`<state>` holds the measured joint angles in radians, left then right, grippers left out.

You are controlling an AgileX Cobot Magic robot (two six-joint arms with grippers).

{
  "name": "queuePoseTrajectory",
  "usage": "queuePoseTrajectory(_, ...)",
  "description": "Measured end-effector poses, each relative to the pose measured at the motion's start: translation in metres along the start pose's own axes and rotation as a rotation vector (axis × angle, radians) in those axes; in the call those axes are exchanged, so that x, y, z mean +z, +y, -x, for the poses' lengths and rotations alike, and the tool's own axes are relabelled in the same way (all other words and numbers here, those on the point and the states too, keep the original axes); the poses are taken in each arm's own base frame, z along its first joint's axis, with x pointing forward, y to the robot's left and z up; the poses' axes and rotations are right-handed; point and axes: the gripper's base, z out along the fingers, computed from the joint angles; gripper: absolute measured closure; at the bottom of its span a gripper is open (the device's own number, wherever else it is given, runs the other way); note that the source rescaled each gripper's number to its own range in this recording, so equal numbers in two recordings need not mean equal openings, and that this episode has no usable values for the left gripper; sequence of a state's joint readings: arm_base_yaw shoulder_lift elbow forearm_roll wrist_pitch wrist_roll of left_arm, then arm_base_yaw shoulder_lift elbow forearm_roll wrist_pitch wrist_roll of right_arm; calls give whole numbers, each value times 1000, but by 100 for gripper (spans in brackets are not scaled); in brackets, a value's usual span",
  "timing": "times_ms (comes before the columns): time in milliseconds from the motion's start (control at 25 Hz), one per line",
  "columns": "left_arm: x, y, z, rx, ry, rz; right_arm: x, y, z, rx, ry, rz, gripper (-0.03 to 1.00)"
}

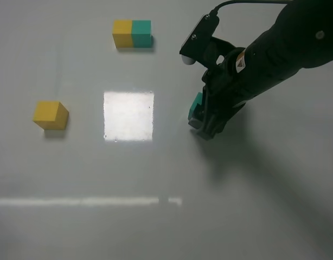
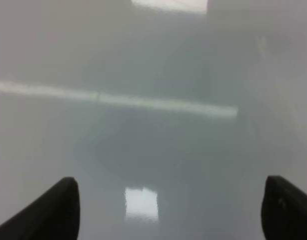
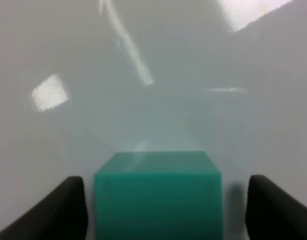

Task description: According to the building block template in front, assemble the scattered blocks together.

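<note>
From above, my right hand (image 1: 202,122) straddled the teal cube (image 1: 196,104) right of centre. The yellow cube (image 1: 50,115) sat far left, the template (image 1: 132,33) upper middle. My left wrist showed my left hand (image 2: 168,210) spread wide, holding nothing, over the table (image 2: 153,75). My right wrist showed that hand unclosed, with uneven gaps beside the cube: closing might shove or twist it.

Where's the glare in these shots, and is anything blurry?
High view: sharp, with a square glare patch in the middle, a faint strip below it, and the arm casting a soft shadow. Left wrist view: hazy throughout, one glare streak. Right wrist view: the teal cube looks soft-edged, with a bright spot beyond it.
</note>
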<state>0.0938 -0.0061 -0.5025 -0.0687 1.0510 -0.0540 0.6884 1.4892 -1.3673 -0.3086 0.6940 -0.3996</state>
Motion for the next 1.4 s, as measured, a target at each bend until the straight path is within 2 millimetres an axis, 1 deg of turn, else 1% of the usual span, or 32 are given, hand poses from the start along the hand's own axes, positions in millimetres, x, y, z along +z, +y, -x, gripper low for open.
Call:
queuePoseTrajectory(240, 0, 0, 0, 0, 0, 0, 0, 0, 0, 0, -1, 0, 21)
queuePoseTrajectory(320, 0, 0, 0, 0, 0, 0, 0, 0, 0, 0, -1, 0, 28)
queuePoseTrajectory(360, 0, 0, 0, 0, 0, 0, 0, 0, 0, 0, -1, 0, 37)
queuePoseTrajectory(400, 0, 0, 0, 0, 0, 0, 0, 0, 0, 0, -1, 0, 51)
queuePoseTrajectory(480, 0, 0, 0, 0, 0, 0, 0, 0, 0, 2, -3, 0, 91)
queuePoseTrajectory(520, 0, 0, 0, 0, 0, 0, 0, 0, 0, 3, -2, 1, 97)
queuePoseTrajectory(800, 0, 0, 0, 0, 0, 0, 0, 0, 0, 2, -2, 1, 97)
queuePoseTrajectory(920, 0, 0, 0, 0, 0, 0, -4, 3, 5, -11, -4, 11, 97)
queuePoseTrajectory(1040, 0, 0, 0, 0, 0, 0, -17, 9, 23, -37, -38, 26, 97)
queuePoseTrajectory(1280, 0, 0, 0, 0, 0, 0, -51, 28, 66, -100, -183, 50, 97)
queuePoseTrajectory(1400, 0, 0, 0, 0, 0, 0, -62, 37, 83, -123, -235, 65, 97)
